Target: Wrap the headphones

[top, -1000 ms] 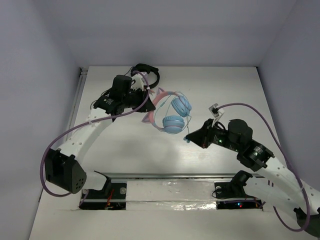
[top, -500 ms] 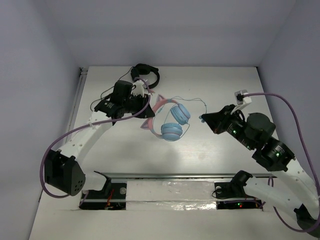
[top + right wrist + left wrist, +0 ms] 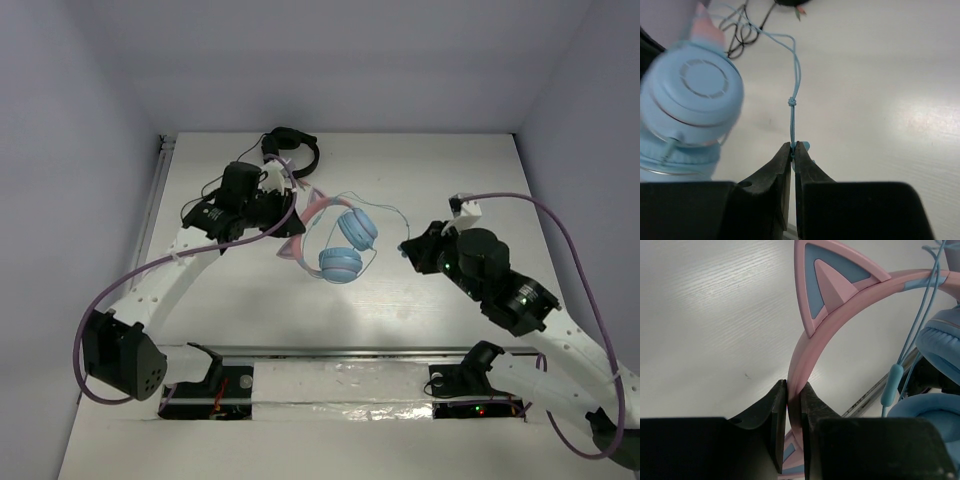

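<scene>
The headphones (image 3: 345, 245) have light blue earcups, a pink cat-eared headband (image 3: 298, 215) and a thin pale blue cable (image 3: 385, 211). They hang above the table's middle. My left gripper (image 3: 287, 215) is shut on the pink headband (image 3: 812, 347), which runs between its jaws (image 3: 794, 390). My right gripper (image 3: 405, 247) is shut on the cable's end (image 3: 794, 115), just right of the earcups (image 3: 690, 95). The cable has a small knot (image 3: 791, 101) above the jaws and runs back to the headband.
Black headphones (image 3: 292, 145) with a black cable lie at the table's far edge behind the left arm. A metal rail (image 3: 330, 352) runs along the near edge in front of the arm bases. Grey walls close in both sides.
My right gripper moved a little to the right and toward the table's far edge, carrying the cable end. The headphones shifted slightly with the left gripper.
</scene>
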`<act>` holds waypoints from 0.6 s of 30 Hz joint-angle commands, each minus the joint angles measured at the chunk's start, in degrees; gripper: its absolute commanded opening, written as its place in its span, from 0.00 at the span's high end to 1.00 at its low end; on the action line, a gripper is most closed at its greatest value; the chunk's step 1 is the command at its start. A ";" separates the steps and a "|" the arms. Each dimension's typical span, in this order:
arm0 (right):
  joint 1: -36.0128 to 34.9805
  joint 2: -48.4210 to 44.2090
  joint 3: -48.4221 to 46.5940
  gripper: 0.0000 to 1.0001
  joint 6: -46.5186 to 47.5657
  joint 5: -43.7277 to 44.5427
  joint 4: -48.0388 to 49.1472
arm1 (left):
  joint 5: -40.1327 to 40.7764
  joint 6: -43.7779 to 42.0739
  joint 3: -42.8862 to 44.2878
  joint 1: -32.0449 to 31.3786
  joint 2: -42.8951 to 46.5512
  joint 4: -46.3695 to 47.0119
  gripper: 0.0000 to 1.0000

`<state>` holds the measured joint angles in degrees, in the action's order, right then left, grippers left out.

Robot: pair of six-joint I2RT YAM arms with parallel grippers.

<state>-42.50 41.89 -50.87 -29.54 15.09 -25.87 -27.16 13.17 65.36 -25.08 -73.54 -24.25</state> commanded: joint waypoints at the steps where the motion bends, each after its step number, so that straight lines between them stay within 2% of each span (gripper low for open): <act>1: -0.57 -0.93 3.75 1.00 -3.50 0.21 0.64 | 1.66 0.89 4.77 0.29 3.66 2.28 1.00; 4: -0.57 -0.67 7.10 1.00 -4.91 -1.38 2.04 | 3.25 0.98 6.44 1.00 4.63 1.49 1.00; 10: -0.57 4.42 10.08 1.00 -5.70 -9.01 8.98 | -1.06 2.83 9.95 1.70 3.14 3.15 1.00; 15: -0.57 6.09 14.13 1.00 -6.32 -15.26 17.51 | 4.03 4.41 13.21 2.76 2.09 4.91 1.00; 18: -1.79 9.43 15.80 1.00 -7.11 -18.69 21.90 | 3.34 6.34 14.35 3.81 0.42 6.84 1.00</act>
<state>-42.92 49.32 -36.36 -35.81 1.30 -12.51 -23.49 15.44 75.64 -22.39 -72.62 -24.49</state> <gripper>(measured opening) 0.094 0.098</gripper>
